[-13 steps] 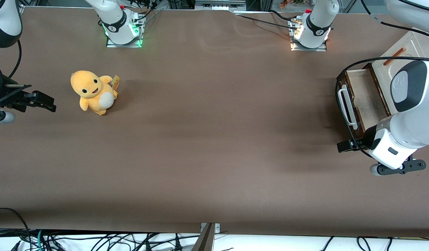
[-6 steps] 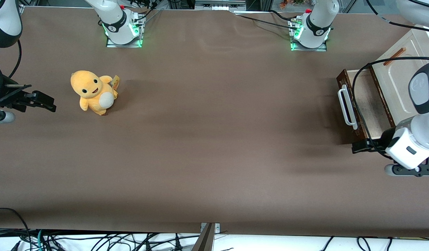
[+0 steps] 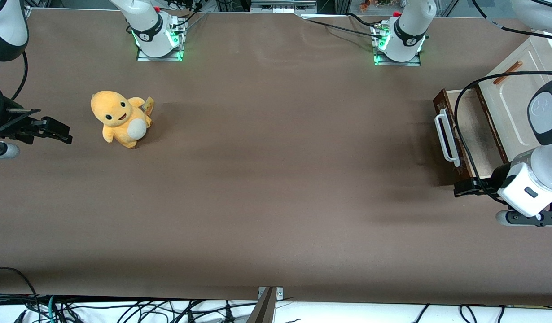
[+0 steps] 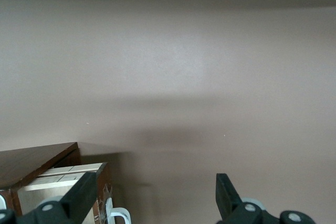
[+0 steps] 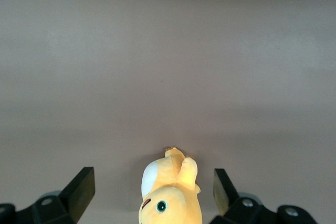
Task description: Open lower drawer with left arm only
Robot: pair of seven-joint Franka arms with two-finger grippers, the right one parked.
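Lower drawer [image 3: 471,134], pulled out, is seen whole from the front at right; gripper [image 4: 157,203] fingers are shown spread, empty, by the wrist view only.

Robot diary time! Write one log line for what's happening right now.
lower drawer: pulled out | handle: free | gripper: open, empty, beside drawer's nearer corner | plush toy: toward parked arm's end

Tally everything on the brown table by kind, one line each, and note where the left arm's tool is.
Plush toys: 1, the yellow plush
Drawer units: 1, the cabinet with its lower drawer pulled out
Robot tools near the drawer: 1, the left arm's tool, open, beside the drawer's corner, holding nothing
Total: 3
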